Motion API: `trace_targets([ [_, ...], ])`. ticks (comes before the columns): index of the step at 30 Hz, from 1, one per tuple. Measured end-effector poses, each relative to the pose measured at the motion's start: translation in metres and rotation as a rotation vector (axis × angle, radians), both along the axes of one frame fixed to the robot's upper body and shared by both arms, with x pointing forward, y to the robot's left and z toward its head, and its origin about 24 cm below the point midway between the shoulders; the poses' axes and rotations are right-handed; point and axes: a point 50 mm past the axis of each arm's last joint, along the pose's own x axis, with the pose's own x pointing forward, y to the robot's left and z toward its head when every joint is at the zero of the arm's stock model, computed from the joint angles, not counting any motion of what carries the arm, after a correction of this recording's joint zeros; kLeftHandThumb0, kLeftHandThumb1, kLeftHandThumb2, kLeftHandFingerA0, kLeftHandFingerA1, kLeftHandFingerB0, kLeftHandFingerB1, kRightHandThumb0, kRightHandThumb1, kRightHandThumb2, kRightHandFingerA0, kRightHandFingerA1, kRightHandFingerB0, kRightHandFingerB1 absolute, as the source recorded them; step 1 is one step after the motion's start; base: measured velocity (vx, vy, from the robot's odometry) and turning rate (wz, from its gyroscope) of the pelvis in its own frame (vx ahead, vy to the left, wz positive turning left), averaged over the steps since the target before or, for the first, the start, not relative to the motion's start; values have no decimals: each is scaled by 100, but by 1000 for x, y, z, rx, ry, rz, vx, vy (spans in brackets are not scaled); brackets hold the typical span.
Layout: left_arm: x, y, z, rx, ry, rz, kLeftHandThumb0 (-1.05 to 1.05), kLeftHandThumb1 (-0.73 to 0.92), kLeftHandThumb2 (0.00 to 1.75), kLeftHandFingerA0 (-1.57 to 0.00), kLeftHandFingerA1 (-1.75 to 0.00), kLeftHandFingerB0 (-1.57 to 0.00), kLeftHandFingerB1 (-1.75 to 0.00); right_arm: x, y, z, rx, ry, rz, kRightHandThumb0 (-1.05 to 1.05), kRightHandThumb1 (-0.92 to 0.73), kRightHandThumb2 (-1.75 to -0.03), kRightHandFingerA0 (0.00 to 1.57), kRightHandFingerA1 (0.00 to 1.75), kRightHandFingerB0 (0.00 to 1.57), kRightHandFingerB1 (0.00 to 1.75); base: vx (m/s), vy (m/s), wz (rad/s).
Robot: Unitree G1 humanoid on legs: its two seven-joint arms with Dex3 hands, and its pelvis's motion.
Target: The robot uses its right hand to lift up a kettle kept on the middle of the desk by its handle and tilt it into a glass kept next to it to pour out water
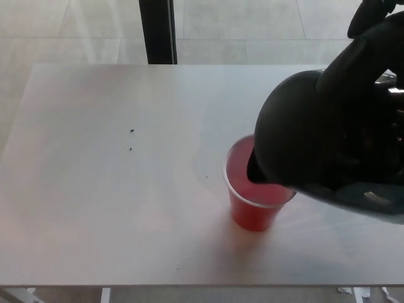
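The right robot hand [372,47] comes in from 2 o'clock, wrapped around the black kettle [322,145], which hangs tilted, spout down over the rim of the red glass [255,199]. The glass stands on the white surface [113,189], right of centre.

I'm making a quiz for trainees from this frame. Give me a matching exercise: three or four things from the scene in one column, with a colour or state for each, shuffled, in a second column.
Things:
1. kettle
2. cup
3. desk
4. right hand

Descriptions:
A. red, upright
B. pale, flat, bearing two small dark specks
C. black, tilted, spout over the cup's mouth
D. closed on the kettle at upper right

Pairs: 1-C, 2-A, 3-B, 4-D
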Motion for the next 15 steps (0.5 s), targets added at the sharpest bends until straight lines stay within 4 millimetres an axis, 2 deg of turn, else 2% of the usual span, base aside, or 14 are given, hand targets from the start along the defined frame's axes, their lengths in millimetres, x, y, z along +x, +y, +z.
trace_targets([
  [1, 0, 0, 0, 0, 1, 0, -78, 64, 99, -49, -54, -34, -50, 0, 1, 1, -10, 1, -8, -24, -50, -98, 97, 175, 82, 130, 0, 0, 0],
  [2, 0, 0, 0, 0, 1, 1, -75, 76, 64, -55, -43, -40, -37, 0, 2, 2, -23, 0, -14, -25, -47, -104, 93, 175, 68, 159, 0, 0, 0],
  [5, -1, 0, 0, -1, 1, 3, -75, 76, 64, -55, -43, -40, -37, -2, 6, 5, -78, -5, -26, -25, -47, -104, 93, 175, 68, 159, 0, 0, 0],
  [6, -1, 0, 0, -1, 1, 3, -75, 62, 99, -46, -54, -31, -49, -3, 7, 5, -87, -5, -30, -24, -43, -102, 97, 175, 83, 113, 0, 0, 0],
  [7, -2, 0, 0, -1, 1, 4, -78, 63, 99, -48, -55, -33, -50, -3, 8, 6, -100, -5, -32, -24, -42, -107, 98, 175, 78, 131, 0, 0, 0],
  [8, -2, 0, 0, -1, 1, 4, -75, 77, 64, -55, -42, -39, -37, -4, 11, 6, -121, -7, -27, -25, -38, -111, 98, 175, 76, 149, 0, 0, 0],
  [9, -2, 0, 0, -1, 1, 4, -75, 77, 64, -55, -42, -39, -37, -5, 12, 6, -132, -12, -24, -25, -38, -111, 98, 175, 76, 149, 0, 0, 0],
  [10, -1, 0, 0, -1, 1, 3, -77, 63, 99, -47, -55, -33, -50, -6, 16, 8, -152, -23, -18, -28, -36, -115, 98, 175, 86, 131, 0, 0, 0],
  [11, -1, 0, 0, -1, 0, 3, -77, 64, 99, -47, -55, -33, -50, -8, 18, 9, -165, -28, -13, -28, -34, -118, 99, 175, 84, 142, 0, 0, 0],
  [12, -1, 0, 0, -1, -1, 2, -76, 77, 64, -55, -43, -39, -37, -9, 21, 11, -182, -33, -5, -29, -34, -116, 98, 175, 80, 152, 0, 0, 0],
  [13, 0, 0, 0, -1, -3, 1, -77, 62, 100, -47, -56, -34, -51, -10, 24, 12, -196, -38, 4, -29, -32, -115, 116, 175, 78, 143, 0, 0, 0],
  [14, 0, 0, 1, -1, -4, 0, -78, 64, 100, -47, -54, -33, -50, -12, 27, 13, -208, -42, 12, -29, -31, -116, 99, 175, 81, 162, 0, 0, 0],
  [15, 1, 1, 1, 0, -5, -1, -78, 64, 100, -47, -55, -33, -50, -13, 31, 14, -221, -47, 24, -28, -30, -114, 100, 175, 83, 160, 0, 0, 0],
])
